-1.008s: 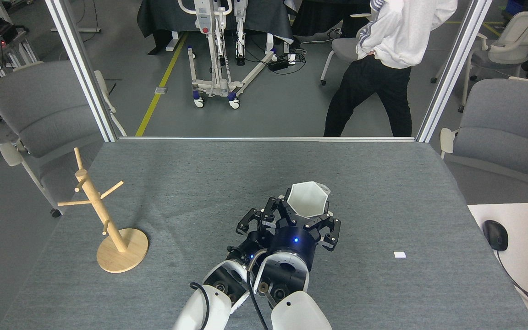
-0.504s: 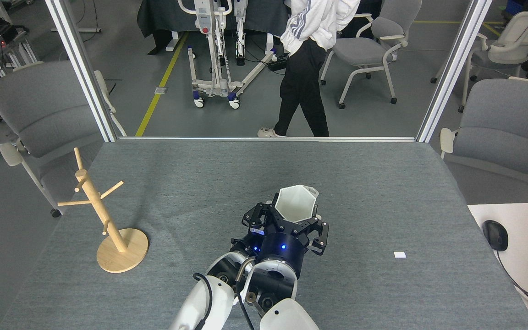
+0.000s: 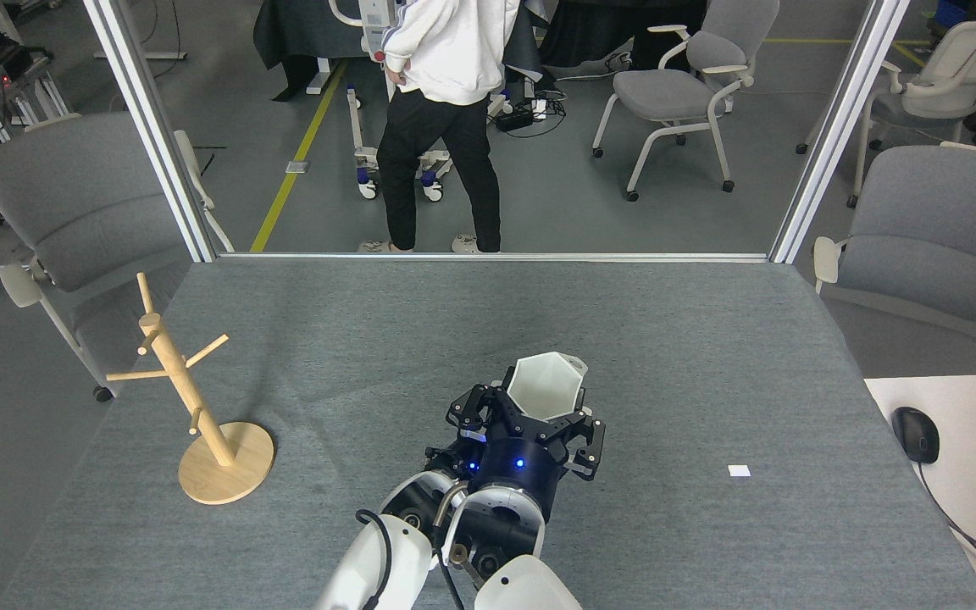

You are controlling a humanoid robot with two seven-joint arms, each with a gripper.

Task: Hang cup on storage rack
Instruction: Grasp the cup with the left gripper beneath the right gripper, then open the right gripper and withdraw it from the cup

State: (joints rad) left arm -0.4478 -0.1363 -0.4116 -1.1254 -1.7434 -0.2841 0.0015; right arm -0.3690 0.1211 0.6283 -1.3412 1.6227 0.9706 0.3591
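- The right gripper [image 3: 546, 415] clamps the cup [image 3: 546, 386], mid-table, mouth up.
- The left gripper [image 3: 473, 413], just beside, cannot be read.
- Carry it left, handle leading, onto 1 peg of the storage rack [image 3: 191, 398].

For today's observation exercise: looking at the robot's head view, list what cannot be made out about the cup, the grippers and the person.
- Cup base and handle: hidden by the right gripper.
- Left gripper: mostly behind the right one; open or shut unclear.
- Person: upper body cut off by the top edge.
- Storage rack: fully visible.
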